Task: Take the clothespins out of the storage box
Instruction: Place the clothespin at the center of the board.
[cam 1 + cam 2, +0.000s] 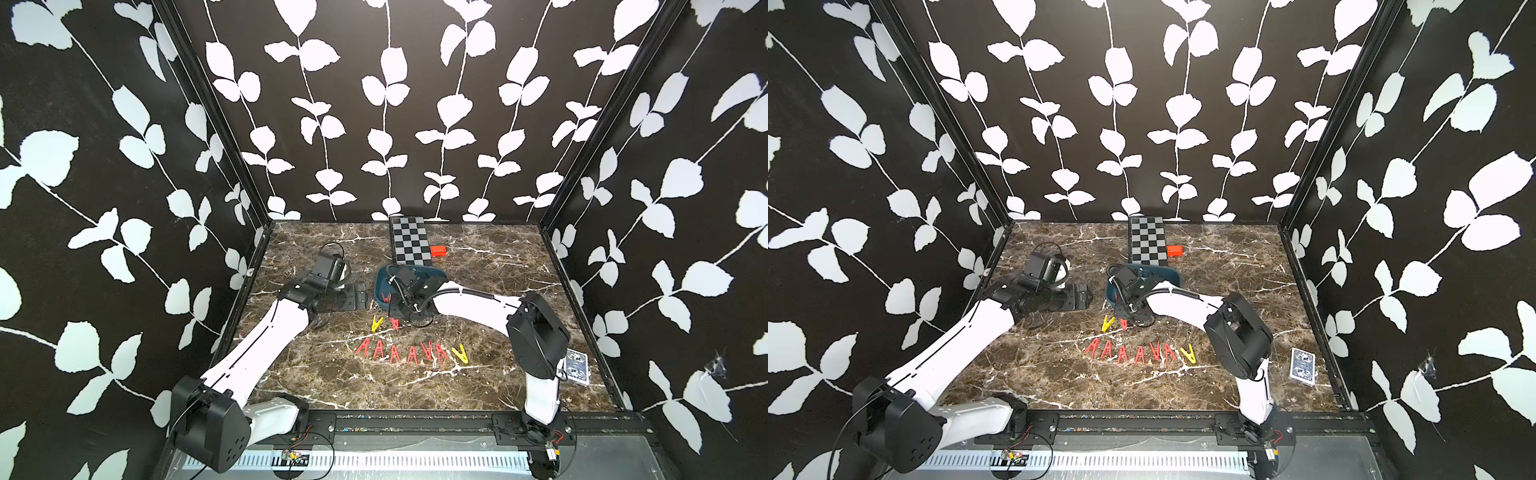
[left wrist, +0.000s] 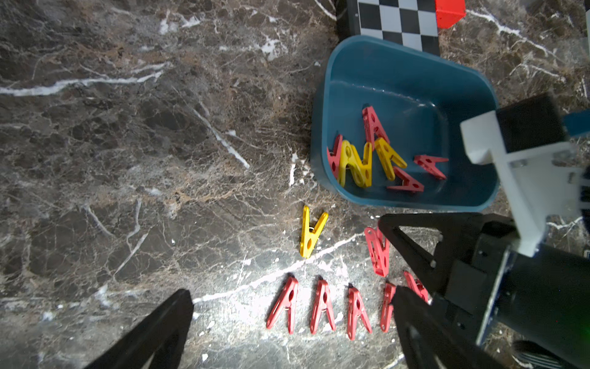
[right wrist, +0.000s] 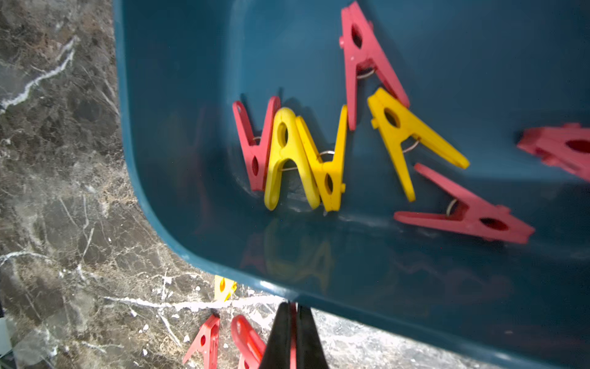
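Observation:
The teal storage box sits mid-table and holds several red and yellow clothespins. In front of it a row of red clothespins ends in a yellow one, and a lone yellow clothespin lies nearer the box. My right gripper is just outside the box's near rim, shut on a red clothespin that shows as a thin red strip between the fingers. My left gripper hangs open and empty, left of the box in the top views.
A black-and-grey checkered board lies behind the box with a small orange-red block beside it. A deck of cards rests near the right wall. Patterned walls close in three sides.

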